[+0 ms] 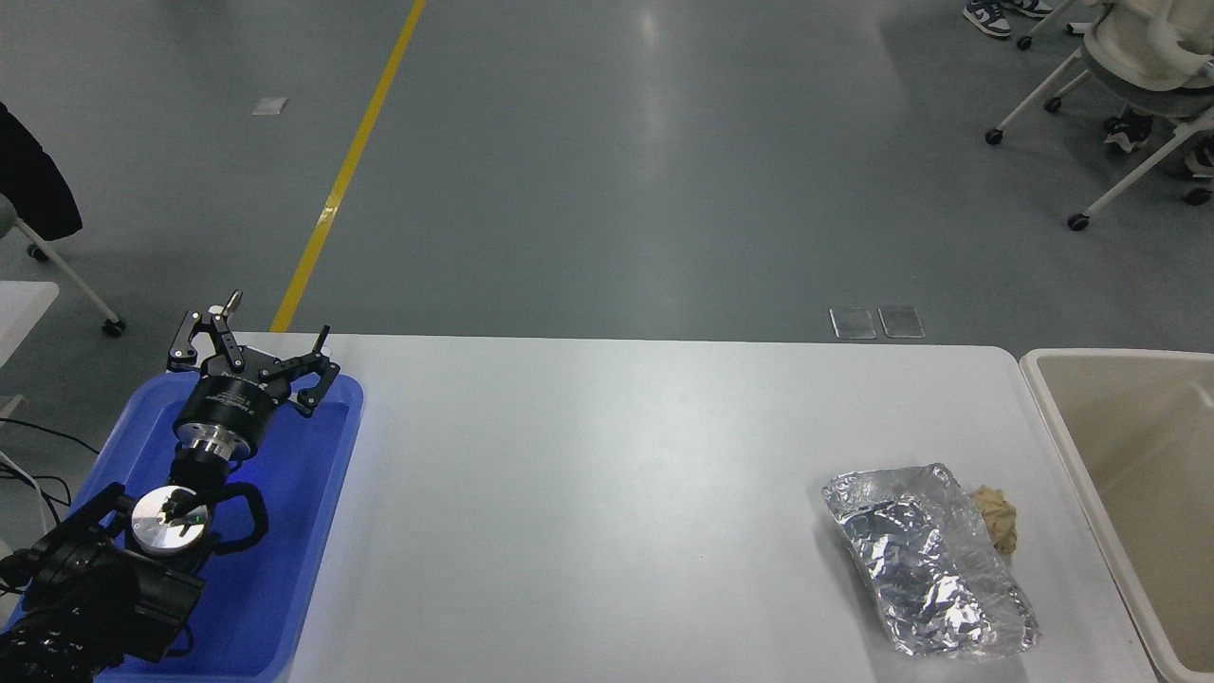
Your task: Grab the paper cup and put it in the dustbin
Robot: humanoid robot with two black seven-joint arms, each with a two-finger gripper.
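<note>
The beige dustbin [1119,354] stands off the table's right end, cut by the picture's right edge, and its smooth inner walls show nothing inside. The paper cup is out of view. My left gripper [261,337] is parked at the lower left above a blue tray, with its fingers [202,324] spread open and nothing between them. My right arm and its gripper are out of view.
A shallow blue tray [313,531] lies under the left arm at the table's left end. A wrinkly silver foil packet [925,560] lies at the front right, with a small tan paper wad [996,517] touching its right side. Wheeled chairs [1129,85] stand on the floor at top right.
</note>
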